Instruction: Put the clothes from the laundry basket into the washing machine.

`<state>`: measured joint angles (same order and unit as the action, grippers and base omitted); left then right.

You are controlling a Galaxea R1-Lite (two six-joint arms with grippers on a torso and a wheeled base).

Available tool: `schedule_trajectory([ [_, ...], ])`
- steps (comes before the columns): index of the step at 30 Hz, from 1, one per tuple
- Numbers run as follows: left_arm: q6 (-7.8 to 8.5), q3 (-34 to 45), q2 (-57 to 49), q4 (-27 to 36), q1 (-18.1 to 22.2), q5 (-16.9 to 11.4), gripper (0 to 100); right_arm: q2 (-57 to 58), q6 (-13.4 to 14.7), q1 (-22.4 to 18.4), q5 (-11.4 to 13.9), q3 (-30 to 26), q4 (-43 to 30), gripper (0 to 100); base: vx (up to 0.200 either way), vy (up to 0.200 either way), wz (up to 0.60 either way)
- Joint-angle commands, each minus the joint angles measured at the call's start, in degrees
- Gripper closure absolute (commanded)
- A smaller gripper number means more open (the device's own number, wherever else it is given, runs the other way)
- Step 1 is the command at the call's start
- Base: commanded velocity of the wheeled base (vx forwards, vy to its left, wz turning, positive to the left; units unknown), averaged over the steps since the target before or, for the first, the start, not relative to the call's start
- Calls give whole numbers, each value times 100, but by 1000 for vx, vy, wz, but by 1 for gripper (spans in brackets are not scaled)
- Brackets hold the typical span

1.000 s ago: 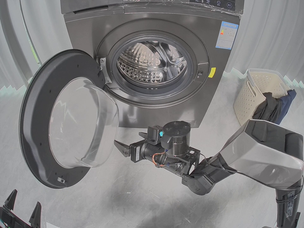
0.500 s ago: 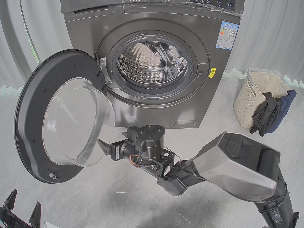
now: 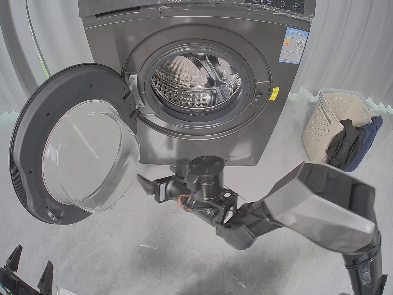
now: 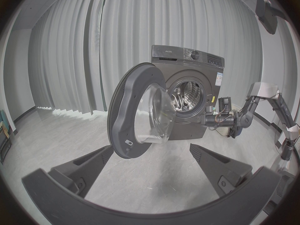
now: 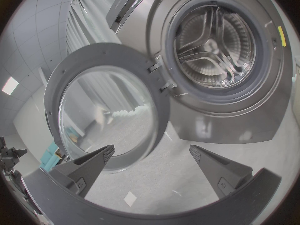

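"Down low, just right of the open door (image 3: pixel 49 103), why is the right gripper (image 3: pixel 143 184) there?"
"I think it is for the door. Swung wide to the left, it leaves the way into the washing machine (image 3: pixel 196 33) free."
"Is it holding anything?"
"No. Its fingers are spread wide with nothing between them. The left gripper (image 3: pixel 30 259) is spread and bare too, at the near left."
"Where are the clothes (image 3: pixel 348 142)?"
"Hanging over the laundry basket (image 3: pixel 317 132) rim, on the floor to the right, well apart from both grippers."

Silver faceted arm (image 3: pixel 323 209) — dark claw (image 3: pixel 144 184)
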<state>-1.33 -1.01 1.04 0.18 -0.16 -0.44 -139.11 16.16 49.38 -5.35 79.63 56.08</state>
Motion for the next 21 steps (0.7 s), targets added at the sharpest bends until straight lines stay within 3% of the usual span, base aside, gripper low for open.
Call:
schedule_trajectory([
  [1,19,92,-104,-1,7,0,0,2467,-307,-781,-10,-2109,79,0,0,0,0],
  [6,115,92,-104,-1,7,-9,0,4506,-623,-1686,34,-3639,184,0,0,0,0],
  [7,115,92,-104,-1,7,-9,0,4506,-623,-1686,34,-3639,184,0,0,0,0],
  [8,133,92,-104,-1,7,-9,0,5535,-773,-2012,52,-4315,61,0,0,0,0],
  [10,133,92,-104,-1,7,-18,0,6431,-1089,-2381,69,-4922,-79,0,0,0,0],
  [11,133,92,-104,-1,7,-9,0,6493,-1107,-2407,69,-4966,-88,0,0,0,0],
  [12,133,92,-104,-1,7,-9,0,7240,-1309,-2785,157,-5467,-282,0,0,0,0],
  [16,124,92,-104,-1,7,-18,0,8672,-1379,-3523,430,-6416,-826,0,0,0,0],
  [21,124,92,-104,-1,7,-9,0,10193,-1379,-4165,500,-6926,-1617,0,0,0,0],
])
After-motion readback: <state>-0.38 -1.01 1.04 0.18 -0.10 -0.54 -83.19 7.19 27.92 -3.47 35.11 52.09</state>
